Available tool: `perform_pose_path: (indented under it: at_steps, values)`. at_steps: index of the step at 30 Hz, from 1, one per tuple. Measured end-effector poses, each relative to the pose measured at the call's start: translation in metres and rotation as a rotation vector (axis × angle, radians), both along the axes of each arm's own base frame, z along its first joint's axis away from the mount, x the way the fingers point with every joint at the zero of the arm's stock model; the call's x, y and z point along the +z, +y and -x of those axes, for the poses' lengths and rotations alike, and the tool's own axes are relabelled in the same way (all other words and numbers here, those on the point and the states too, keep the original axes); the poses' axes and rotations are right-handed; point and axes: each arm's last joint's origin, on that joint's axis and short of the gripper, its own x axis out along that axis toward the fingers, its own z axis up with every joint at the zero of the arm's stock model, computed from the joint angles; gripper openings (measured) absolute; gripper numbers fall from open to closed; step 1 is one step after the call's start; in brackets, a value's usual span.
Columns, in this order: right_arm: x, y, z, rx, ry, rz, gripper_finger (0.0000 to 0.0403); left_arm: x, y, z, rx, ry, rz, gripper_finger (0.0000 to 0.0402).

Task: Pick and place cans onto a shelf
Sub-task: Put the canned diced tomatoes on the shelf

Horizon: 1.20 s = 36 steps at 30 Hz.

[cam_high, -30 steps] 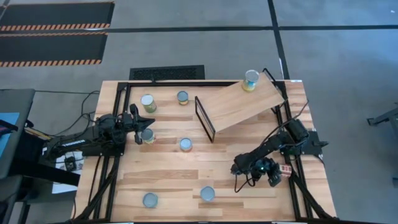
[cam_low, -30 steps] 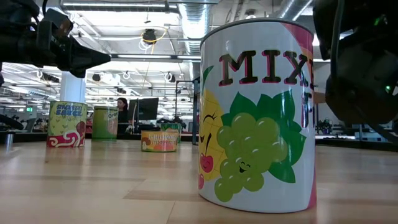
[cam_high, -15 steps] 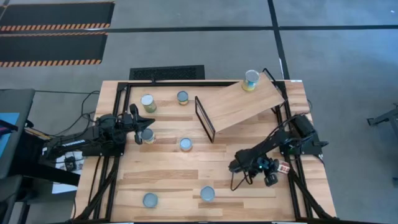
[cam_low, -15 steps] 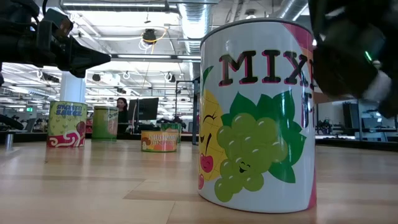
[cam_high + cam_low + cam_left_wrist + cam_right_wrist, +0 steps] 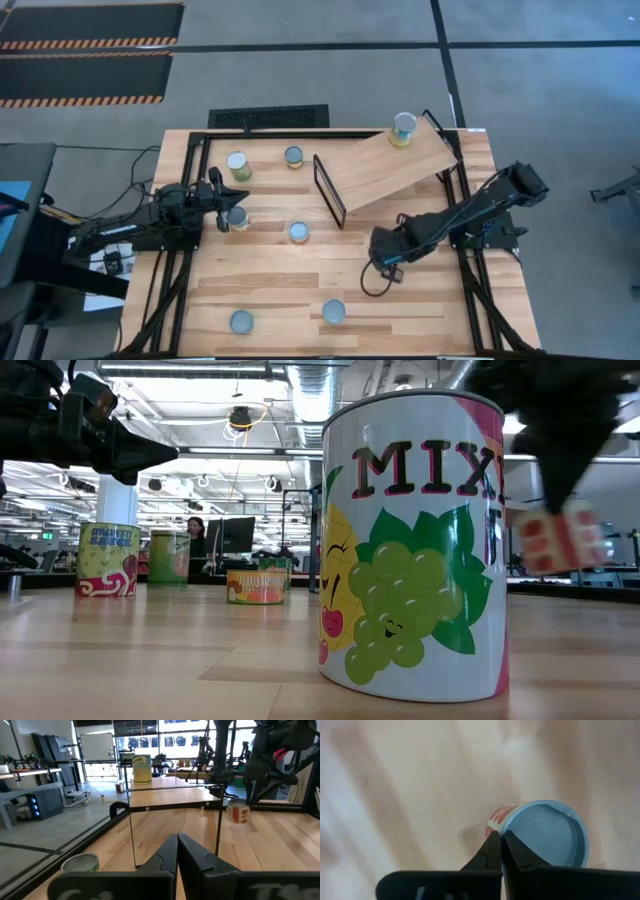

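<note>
right gripper (image 5: 500,836) just toward 3 o'clock of table centre, fingers nearly together, seemingly pinching only the rim of red-white can (image 5: 547,835); thin hold, so likely to slip or swing loose before reaching shelf (image 5: 390,165) at 1 o'clock; left gripper (image 5: 177,839) pressed together, idle at 9 o'clock

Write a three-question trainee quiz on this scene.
1. Fill in: the left tool has its fingers ___.
2. True or false: the shelf holds three cans.
3. Which tool is nearest the red-white can? A) left tool B) right tool

Key:
1. shut
2. False: only one can stands on it.
3. B
</note>
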Motion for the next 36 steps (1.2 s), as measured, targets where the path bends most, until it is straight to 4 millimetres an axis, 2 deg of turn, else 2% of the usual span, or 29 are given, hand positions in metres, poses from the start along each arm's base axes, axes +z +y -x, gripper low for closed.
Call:
perform_pose_path:
  at_steps: [8,12,20,29,36]
  values:
    - [-0.034,-0.003,-0.010,-0.183,-0.053,0.033,0.0007,0.000,0.000,0.000,0.001,-0.003,0.000,0.0000]
    - [-0.041,-0.009,-0.015,-0.254,-0.044,0.040,0.0008,0.000,0.000,0.000,0.000,-0.004,0.005,0.0000]
    - [-0.041,-0.023,-0.025,-0.323,-0.103,0.053,0.0025,0.000,0.000,0.000,0.000,-0.004,0.006,0.0000]
    - [-0.040,-0.033,-0.028,-0.326,-0.089,0.046,0.0117,0.000,0.000,0.000,0.000,-0.004,0.006,0.0000]
    - [-0.014,-0.032,-0.041,-0.211,-0.157,0.080,0.0167,0.000,0.000,0.000,0.000,-0.004,0.006,0.0000]
